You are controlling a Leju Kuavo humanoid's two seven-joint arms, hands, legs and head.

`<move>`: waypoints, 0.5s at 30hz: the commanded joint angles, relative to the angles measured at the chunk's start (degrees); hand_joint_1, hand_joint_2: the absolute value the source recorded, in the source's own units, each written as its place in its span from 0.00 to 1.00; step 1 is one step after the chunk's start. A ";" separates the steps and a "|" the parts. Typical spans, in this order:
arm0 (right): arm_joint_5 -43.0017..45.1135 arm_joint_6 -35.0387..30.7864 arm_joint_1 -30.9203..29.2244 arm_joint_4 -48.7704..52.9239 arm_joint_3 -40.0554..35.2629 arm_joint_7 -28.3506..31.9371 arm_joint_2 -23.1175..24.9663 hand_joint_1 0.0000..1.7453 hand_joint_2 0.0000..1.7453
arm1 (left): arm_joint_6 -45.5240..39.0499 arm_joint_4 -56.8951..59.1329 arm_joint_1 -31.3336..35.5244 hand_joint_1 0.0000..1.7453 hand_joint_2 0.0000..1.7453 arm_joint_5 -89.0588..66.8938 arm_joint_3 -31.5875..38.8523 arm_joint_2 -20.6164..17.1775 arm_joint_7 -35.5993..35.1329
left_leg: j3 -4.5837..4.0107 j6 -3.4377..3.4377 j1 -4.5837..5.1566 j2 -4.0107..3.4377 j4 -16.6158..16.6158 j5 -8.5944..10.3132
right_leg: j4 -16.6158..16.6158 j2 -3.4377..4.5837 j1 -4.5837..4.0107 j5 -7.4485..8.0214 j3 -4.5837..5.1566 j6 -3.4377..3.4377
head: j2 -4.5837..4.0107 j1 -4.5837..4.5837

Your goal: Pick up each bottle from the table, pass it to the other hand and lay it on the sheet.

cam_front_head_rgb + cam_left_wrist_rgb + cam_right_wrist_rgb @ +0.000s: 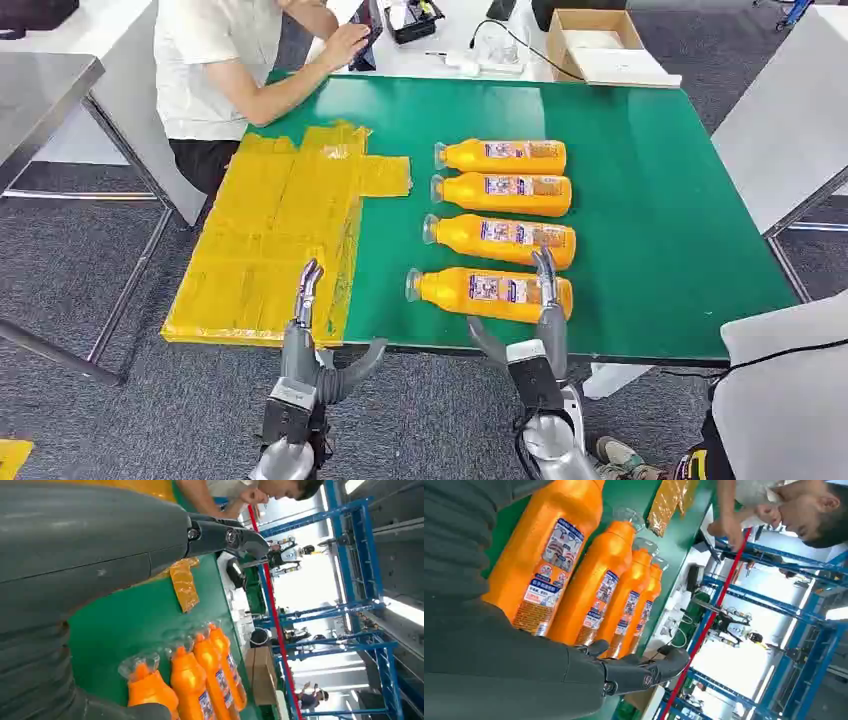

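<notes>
Four bottles lie in a row on green table [650, 230]; nearest bottle [490, 291] close to its front edge. Right hand [540, 330] released, fingers spread above that bottle; left hand [310, 340] released, empty, over yellow sheet [270, 230].

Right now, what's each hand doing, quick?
Left hand: open, holding nothing, fingers over the near edge of the yellow sheet.
Right hand: open, fingers over the nearest bottle, not gripping it.

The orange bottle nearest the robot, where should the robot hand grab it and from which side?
Grip the nearest bottle around its wide labelled body, not the narrow clear-capped neck. It lies on its side across the robot's front, so come from above with the right robot hand, already over its base end, fingers across its width.
</notes>
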State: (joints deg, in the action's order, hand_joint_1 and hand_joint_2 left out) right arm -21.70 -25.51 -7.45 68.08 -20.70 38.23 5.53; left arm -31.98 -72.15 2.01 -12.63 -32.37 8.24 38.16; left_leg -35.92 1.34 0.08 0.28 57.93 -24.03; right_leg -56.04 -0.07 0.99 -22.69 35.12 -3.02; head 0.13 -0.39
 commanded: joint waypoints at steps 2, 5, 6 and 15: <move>0.05 -0.15 -3.25 -5.35 -0.10 -0.18 -0.53 0.00 1.00 | 0.41 1.36 1.12 0.00 1.00 0.19 -0.90 -1.41 1.84 | 0.17 -0.05 -0.02 -0.05 -0.06 -0.04 | 0.05 0.03 -0.02 -0.03 -0.15 0.08 | 0.00 -0.02; 0.05 -0.15 -3.25 -5.35 -0.10 -0.18 -0.53 0.00 1.00 | 0.41 1.36 1.12 0.00 1.00 0.19 -0.90 -1.41 1.84 | 0.32 -0.08 -0.04 -0.07 -0.06 -0.11 | 0.05 0.05 -0.05 -0.09 -0.30 0.12 | 0.00 -0.02; 0.05 -0.15 -3.25 -5.35 -0.10 -0.18 -0.53 0.00 1.00 | 0.41 1.36 1.12 0.00 1.00 0.19 -0.90 -1.41 1.84 | 0.29 -0.08 -0.04 -0.06 -0.05 -0.11 | 0.05 0.05 -0.05 -0.09 -0.28 0.11 | 0.00 -0.02; 2.57 1.67 -3.74 -5.45 -0.26 0.43 0.88 0.00 1.00 | 0.00 1.67 2.14 0.00 1.00 0.51 -1.60 -1.08 1.84 | 0.24 -0.07 -0.04 -0.07 -0.03 -0.09 | 0.02 0.05 -0.04 -0.07 -0.22 0.11 | 0.00 -0.02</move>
State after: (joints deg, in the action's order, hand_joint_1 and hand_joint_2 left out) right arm -21.01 -25.35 -8.47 66.20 -20.70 38.31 5.57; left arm -31.71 -72.17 2.02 -12.57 -32.37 8.24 38.16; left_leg -35.92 1.34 0.08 0.28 57.93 -24.03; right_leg -56.04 -0.07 0.99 -22.69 35.12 -3.02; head 0.13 -0.42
